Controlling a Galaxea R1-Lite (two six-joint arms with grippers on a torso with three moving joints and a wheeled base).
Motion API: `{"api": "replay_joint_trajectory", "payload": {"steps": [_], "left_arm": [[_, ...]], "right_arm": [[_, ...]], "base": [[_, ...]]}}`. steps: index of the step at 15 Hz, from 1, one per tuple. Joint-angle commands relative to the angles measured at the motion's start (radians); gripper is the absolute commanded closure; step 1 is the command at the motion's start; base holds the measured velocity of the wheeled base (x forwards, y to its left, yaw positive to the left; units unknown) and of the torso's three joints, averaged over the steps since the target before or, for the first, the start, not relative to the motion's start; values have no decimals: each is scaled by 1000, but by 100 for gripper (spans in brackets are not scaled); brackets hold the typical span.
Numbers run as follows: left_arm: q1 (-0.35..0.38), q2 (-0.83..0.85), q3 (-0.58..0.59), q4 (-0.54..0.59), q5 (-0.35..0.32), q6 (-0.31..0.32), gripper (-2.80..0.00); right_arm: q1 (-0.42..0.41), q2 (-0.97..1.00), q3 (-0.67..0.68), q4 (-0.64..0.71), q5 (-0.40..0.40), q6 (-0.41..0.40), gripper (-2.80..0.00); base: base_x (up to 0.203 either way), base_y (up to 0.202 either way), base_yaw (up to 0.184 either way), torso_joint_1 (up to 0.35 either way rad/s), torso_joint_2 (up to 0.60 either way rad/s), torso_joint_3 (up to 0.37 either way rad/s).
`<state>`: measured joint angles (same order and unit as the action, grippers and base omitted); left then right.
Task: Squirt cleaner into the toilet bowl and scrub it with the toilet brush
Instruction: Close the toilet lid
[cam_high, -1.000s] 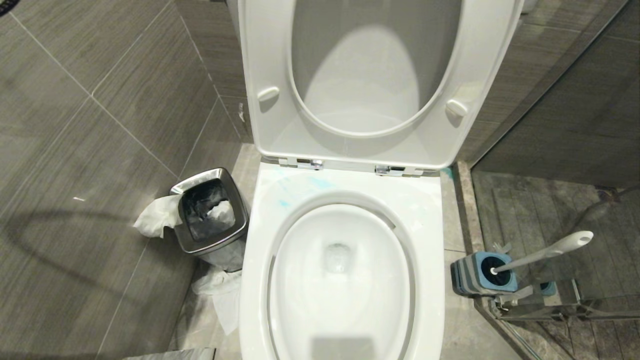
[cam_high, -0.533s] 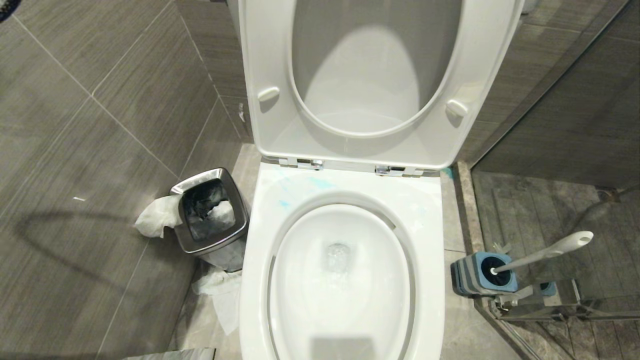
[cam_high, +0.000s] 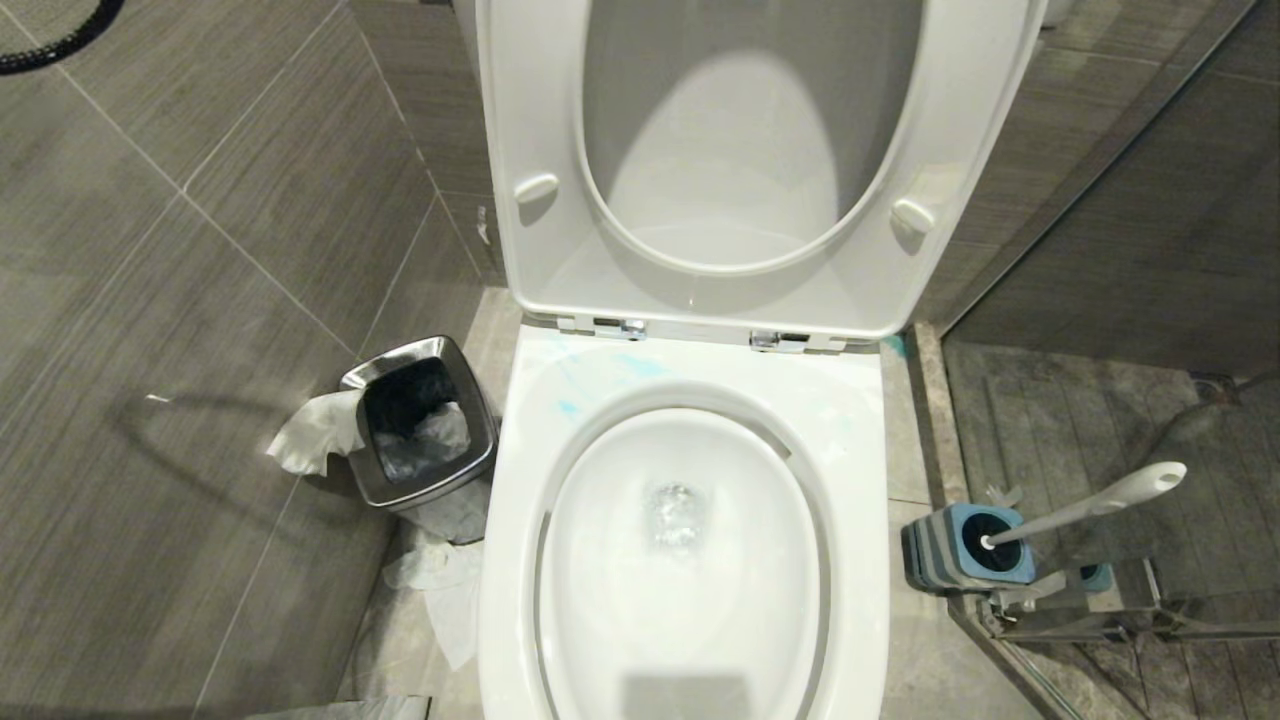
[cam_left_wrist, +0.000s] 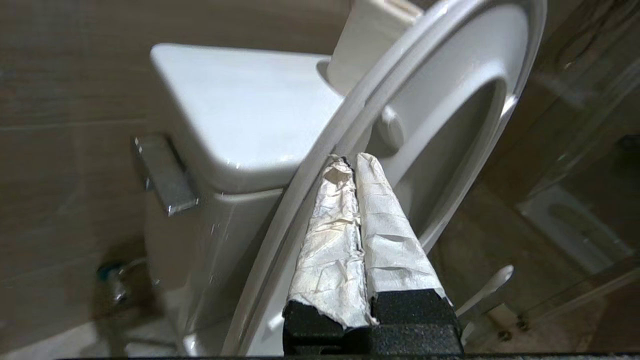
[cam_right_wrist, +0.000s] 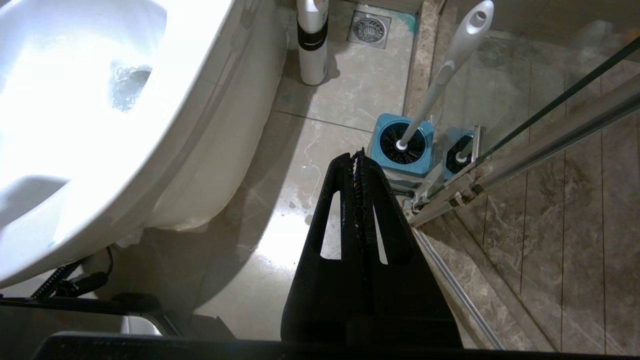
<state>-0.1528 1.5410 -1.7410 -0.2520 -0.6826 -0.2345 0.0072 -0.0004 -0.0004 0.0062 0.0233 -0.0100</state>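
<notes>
The left gripper (cam_left_wrist: 352, 162), pressed closed and empty, points at the raised seat beside the tank; the right gripper (cam_right_wrist: 357, 156), also closed and empty, hangs over the floor. The toilet bowl (cam_high: 850, 420) is fixed, glossy, probably slick, with faint cleaner (cam_high: 640, 366) smears on its rim. The toilet brush (cam_high: 1090, 505) stands tilted in its holder (cam_high: 965, 550) right of the bowl: likely light and stiff, best gripped high on the handle.

The left gripper (cam_left_wrist: 350, 162) is raised, its tape-wrapped fingers pressed together and holding nothing. The right gripper (cam_right_wrist: 356, 157) points forward and slightly downward, black fingers likewise closed, empty.
</notes>
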Motion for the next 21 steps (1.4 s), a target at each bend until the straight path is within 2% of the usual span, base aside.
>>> {"api": "replay_joint_trajectory", "payload": {"steps": [1,2,4,8,12,16,21], "left_arm": [[2,87,-64,-93,-33,-92,0],[2,113,-77,-141,-46,-121,0],[-1,175,-108,-212,-54,-140,0],[-22,268,-176,-278,-57,-145,0],[-57,320,-181,-379,-44,-129,0],[-87,341,-180,-383,36,-34,0],[-107,347,-178,-379,59,57,0]], "right_arm": [[0,0,0,0,0,-1,0],[0,0,0,0,0,-1,0],[0,0,-1,0,0,-1,0],[0,0,-1,0,0,-1,0],[0,0,0,0,0,-1,0],[0,0,0,0,0,-1,0],[0,0,0,0,0,-1,0]], "base": [[0,0,0,0,0,0],[0,0,0,0,0,0],[0,0,0,0,0,0],[0,0,0,0,0,0],[0,0,0,0,0,0],[0,0,0,0,0,0],[0,0,0,0,0,0]]}}
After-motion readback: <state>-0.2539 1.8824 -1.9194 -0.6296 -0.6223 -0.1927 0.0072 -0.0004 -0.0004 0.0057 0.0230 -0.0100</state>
